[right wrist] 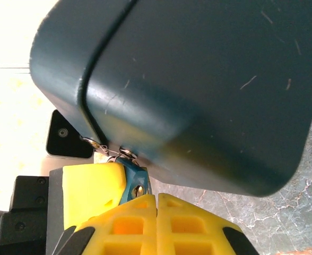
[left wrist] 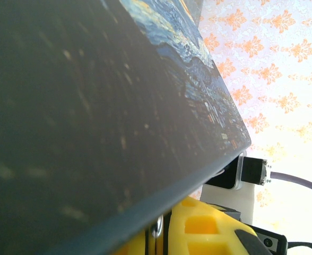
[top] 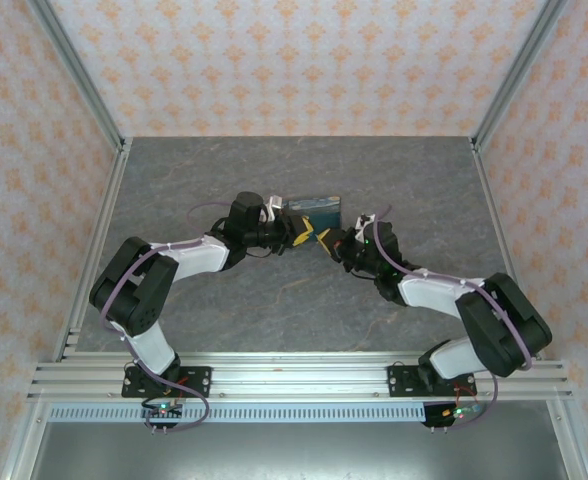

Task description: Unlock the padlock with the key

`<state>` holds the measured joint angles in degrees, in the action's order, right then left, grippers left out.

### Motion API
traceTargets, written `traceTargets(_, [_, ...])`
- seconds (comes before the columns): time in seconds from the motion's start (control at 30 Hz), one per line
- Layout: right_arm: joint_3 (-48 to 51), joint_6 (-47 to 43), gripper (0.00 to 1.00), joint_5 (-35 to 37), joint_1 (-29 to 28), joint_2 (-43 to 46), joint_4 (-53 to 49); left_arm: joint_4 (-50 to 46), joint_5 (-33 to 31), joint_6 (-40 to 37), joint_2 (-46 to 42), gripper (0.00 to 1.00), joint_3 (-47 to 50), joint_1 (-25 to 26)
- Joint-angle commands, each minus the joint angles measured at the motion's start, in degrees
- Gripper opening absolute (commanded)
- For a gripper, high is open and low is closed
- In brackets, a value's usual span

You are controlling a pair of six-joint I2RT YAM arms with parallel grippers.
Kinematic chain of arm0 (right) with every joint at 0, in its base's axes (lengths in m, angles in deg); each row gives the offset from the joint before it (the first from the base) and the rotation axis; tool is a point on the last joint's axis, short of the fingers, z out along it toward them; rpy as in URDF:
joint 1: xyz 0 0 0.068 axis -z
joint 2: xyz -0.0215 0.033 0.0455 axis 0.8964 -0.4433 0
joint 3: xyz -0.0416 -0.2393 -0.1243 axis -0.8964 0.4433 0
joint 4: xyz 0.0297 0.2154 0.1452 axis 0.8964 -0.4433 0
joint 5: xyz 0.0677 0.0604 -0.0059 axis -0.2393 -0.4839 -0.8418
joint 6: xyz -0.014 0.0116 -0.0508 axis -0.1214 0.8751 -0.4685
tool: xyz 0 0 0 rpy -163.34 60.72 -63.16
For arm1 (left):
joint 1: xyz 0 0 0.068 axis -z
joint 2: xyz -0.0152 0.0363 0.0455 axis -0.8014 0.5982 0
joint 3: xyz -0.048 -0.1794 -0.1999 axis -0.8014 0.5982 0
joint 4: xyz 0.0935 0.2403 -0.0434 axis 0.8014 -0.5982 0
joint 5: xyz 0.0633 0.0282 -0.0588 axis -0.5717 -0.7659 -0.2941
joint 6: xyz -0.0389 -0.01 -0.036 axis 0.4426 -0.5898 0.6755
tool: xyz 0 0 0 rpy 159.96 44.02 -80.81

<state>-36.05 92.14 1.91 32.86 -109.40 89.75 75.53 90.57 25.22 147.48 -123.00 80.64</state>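
The teal-blue padlock [right wrist: 135,177] hangs from the latch at the lower edge of the dark-blue tin [right wrist: 198,90]. Its brassy keyhole faces my right gripper [right wrist: 157,198], whose yellow fingers are pressed together with their tips right at the keyhole. The key is hidden; nothing shows between those fingers. A yellow finger [right wrist: 89,188] of my left gripper lies against the padlock's left side. In the left wrist view my left gripper [left wrist: 158,234] is shut under the tin's edge, with a bit of bright metal between its fingers. From above, both grippers [top: 307,233] [top: 329,243] meet at the tin's front.
The Starry Night tin [top: 314,208] sits mid-table on the grey marbled surface [top: 274,300]. Metal frame rails [top: 294,380] run along the near edge, and patterned walls enclose the other sides. Both arms angle inward toward the centre.
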Motion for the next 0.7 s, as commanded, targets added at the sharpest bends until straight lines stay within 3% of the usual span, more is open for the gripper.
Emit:
traceTargets(0.0, [-1.88,-0.22,0.0,-0.25,-0.33,-0.95,2.34,0.64,-0.45,0.15,-0.46,0.0,-0.76,0.07])
traceTargets(0.67, [-0.86,-1.1,0.0,0.76,-0.35,1.51,-0.46,0.48,-0.63,-0.11,-0.37,0.0,-0.54,0.13])
